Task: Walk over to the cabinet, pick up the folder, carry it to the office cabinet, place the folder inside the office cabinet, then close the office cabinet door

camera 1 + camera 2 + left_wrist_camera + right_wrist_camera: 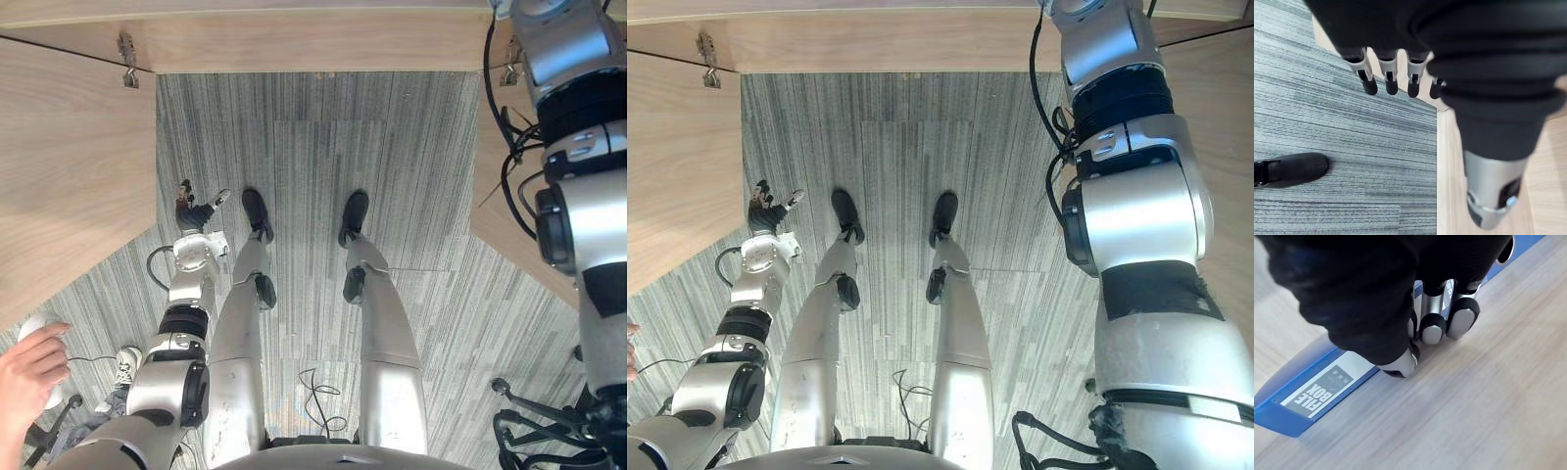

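Blue flat file-box folder (1317, 392) on the shelf, right robot hand (1432, 325) curled over its edge
The folder lies flat on a pale wood-grain shelf (1479, 406), probably inside the cabinet, whose hinged wooden door (69, 176) stands wide; next comes letting go, withdrawing and swinging the door closed. The left robot hand (196, 208) hangs straight-fingered, holding nothing

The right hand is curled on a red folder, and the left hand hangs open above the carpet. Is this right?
No: the folder is blue, not red, as the right wrist view shows. The right hand is curled on it, and the left hand hangs open above the carpet.
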